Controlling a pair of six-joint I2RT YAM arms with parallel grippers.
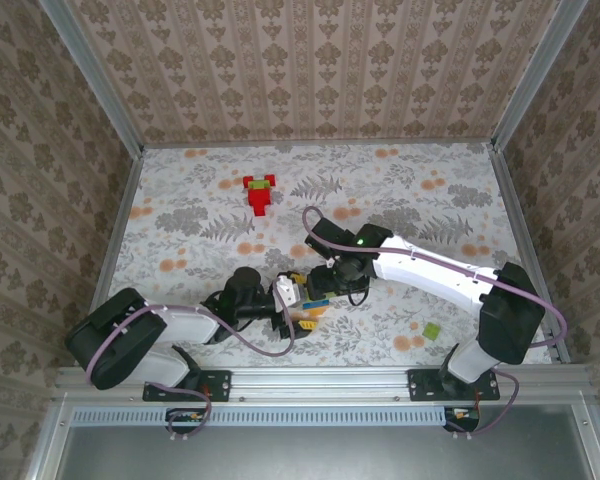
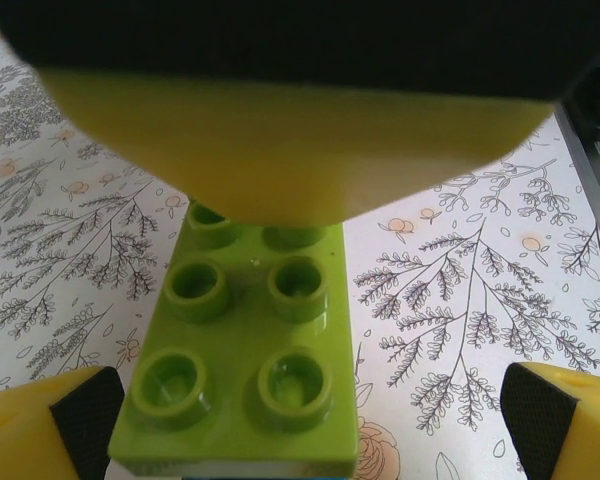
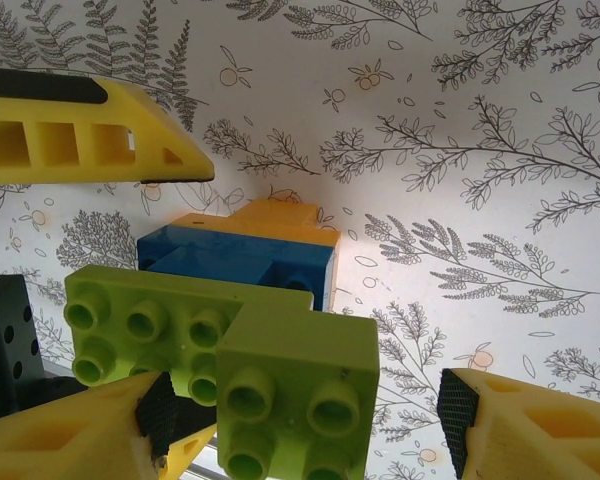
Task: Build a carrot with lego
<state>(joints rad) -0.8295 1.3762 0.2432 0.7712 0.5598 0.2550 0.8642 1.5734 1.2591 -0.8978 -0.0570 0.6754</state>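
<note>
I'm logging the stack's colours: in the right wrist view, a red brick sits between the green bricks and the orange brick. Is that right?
Wrong colour: the right wrist view shows a blue brick between the green bricks and the orange brick, not a red one.

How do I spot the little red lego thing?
Start at the flowery table and look toward the far wall, left of the middle. The red lego piece lies there alone. It's red with a green bit; the bricks near the front are green, blue and orange.
</note>
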